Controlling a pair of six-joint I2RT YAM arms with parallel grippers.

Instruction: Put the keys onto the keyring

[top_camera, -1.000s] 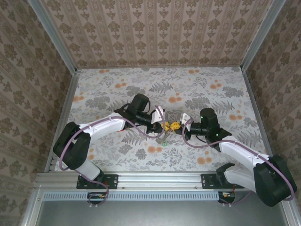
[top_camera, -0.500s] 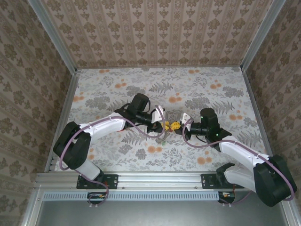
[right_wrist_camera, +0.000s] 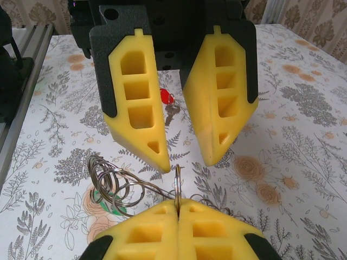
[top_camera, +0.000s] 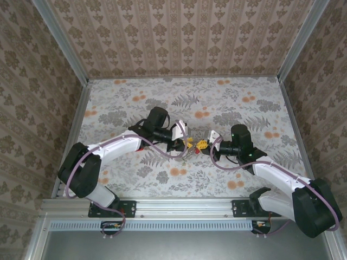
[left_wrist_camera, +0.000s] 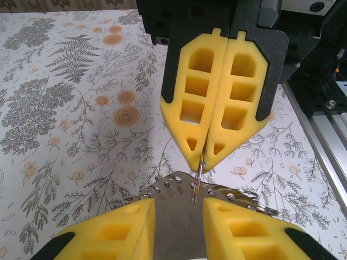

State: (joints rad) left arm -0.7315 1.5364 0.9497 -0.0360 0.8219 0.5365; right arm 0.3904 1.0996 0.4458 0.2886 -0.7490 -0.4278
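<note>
metal keyring (right_wrist_camera: 177, 181) pinched by right gripper (right_wrist_camera: 178, 205)

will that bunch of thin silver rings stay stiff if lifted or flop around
Likely floppy: the bunch of thin silver wire rings is several loose overlapping loops, so it should dangle from the right pincer, shut on one ring. Probably light, as the wire looks thin.

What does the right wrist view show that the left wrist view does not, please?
Right wrist, not left: a red-headed key on the table and a green key head under the rings. Left wrist, not right: a flat metal plate between its own fingers. Both: the right gripper shut on a thin ring, the left gripper open.
</note>
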